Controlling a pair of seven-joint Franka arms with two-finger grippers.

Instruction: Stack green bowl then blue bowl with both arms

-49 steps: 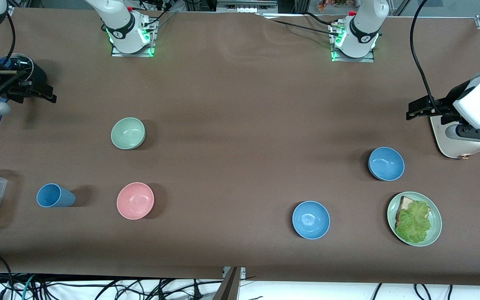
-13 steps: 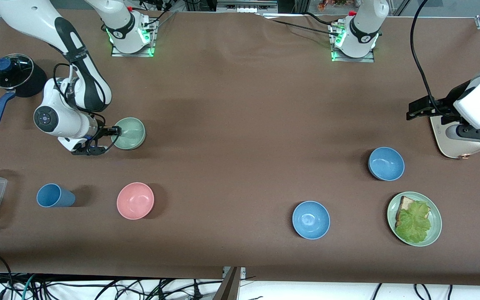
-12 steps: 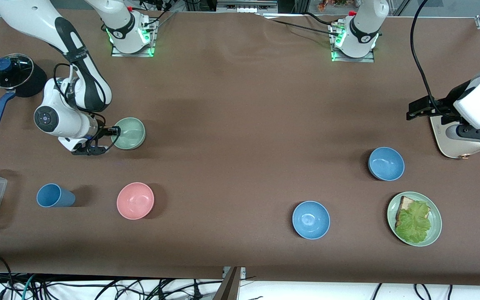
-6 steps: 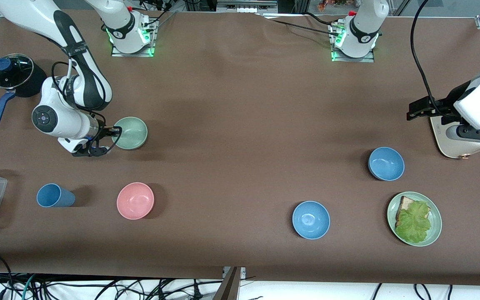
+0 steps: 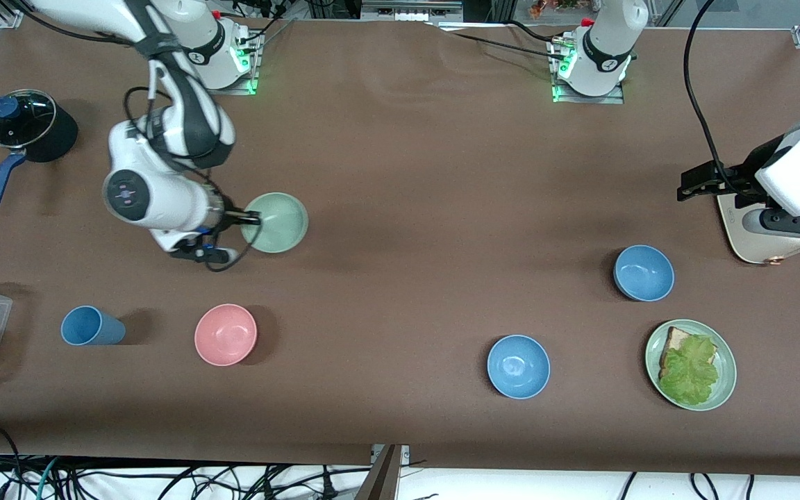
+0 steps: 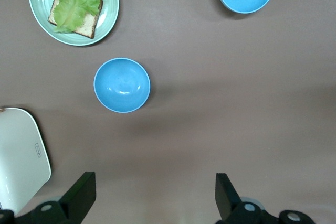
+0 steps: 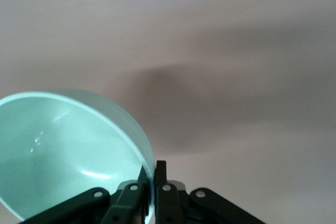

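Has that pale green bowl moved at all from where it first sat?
Yes. The green bowl, pinched at its rim by the right gripper, has shifted toward the left arm's end; it was directly above the pink bowl in the front view.

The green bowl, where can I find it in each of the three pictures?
Front view: the green bowl is up in the air, pinched at its rim by the right tool, toward the right arm's end of the table.
Right wrist view: the green bowl fills the lower corner, its rim between the tool's fingers.
Left wrist view: not in it.
Shared landmark: the brown table, seen in all three.
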